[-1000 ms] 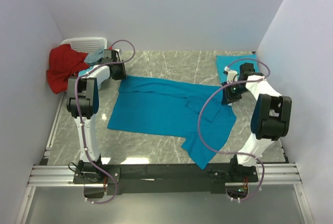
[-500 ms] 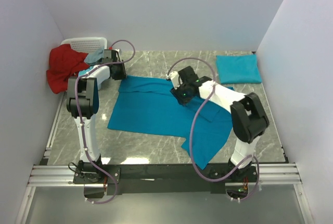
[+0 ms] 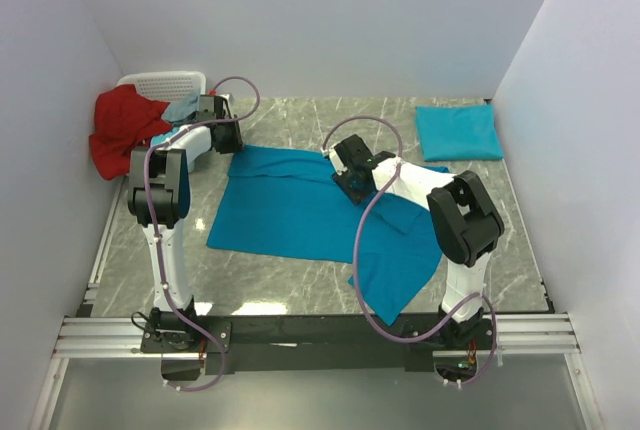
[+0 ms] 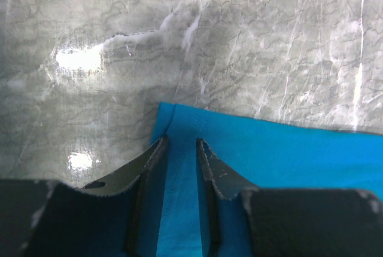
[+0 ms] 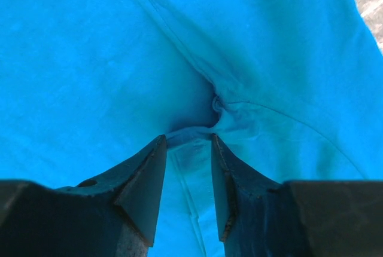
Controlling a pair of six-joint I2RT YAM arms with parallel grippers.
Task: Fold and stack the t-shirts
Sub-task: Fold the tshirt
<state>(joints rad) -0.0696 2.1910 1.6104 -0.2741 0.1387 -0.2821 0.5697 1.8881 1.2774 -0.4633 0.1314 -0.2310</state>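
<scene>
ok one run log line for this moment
left end effector: at far-left corner of spread t-shirt, grip unclear | right end effector: on its middle, cloth puckered at tips, grip unclear | folded t-shirt: far right

The right gripper (image 3: 352, 188) has been swung inward to the middle of the spread t-shirt (image 3: 285, 212), whose right sleeve has been drawn in.

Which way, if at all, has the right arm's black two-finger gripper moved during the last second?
Yes. In the top view the right gripper went left, away from the folded teal-blue cloth t-shirt, to the middle of the spread teal-blue t-shirt.
</scene>
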